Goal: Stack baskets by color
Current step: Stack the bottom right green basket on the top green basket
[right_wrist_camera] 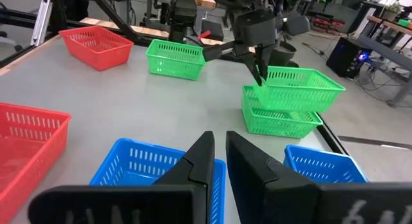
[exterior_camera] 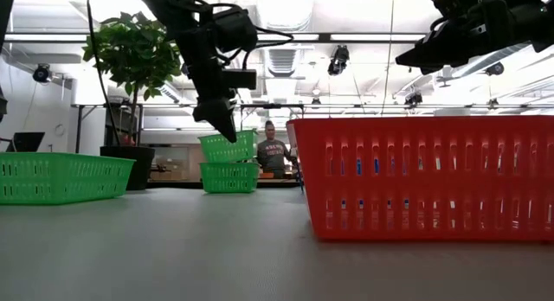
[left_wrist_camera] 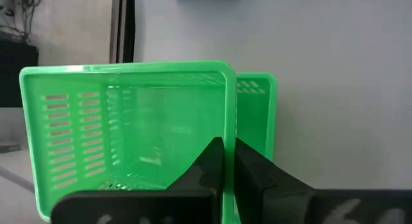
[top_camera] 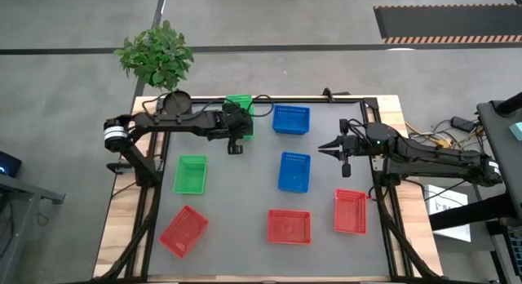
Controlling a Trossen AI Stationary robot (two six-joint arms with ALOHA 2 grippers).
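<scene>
Two green baskets stand one in the other at the table's far side (top_camera: 239, 111); the upper one (right_wrist_camera: 297, 86) sits tilted in the lower one (right_wrist_camera: 280, 123). My left gripper (left_wrist_camera: 230, 145) is shut on the upper one. A third green basket (top_camera: 190, 174) rests on the table at the left. Two blue baskets (top_camera: 291, 119) (top_camera: 294, 171) lie mid-table. Three red baskets (top_camera: 183, 231) (top_camera: 289, 226) (top_camera: 350, 211) lie along the near side. My right gripper (top_camera: 330, 147) hangs shut above the table's right part, holding nothing. My left gripper pinches one wall of the upper green basket (left_wrist_camera: 230, 118), on its side toward the table's near edge, one finger inside the basket and one outside. The fingers come from above, slanting down. The basket is tilted, its underside in the lower green basket.
A round black pot (top_camera: 175, 100) stands at the far left corner beside a leafy plant (top_camera: 155, 55). Bare grey table lies between the baskets. In the low view a person (exterior_camera: 273, 154) stands in the room beyond the table.
</scene>
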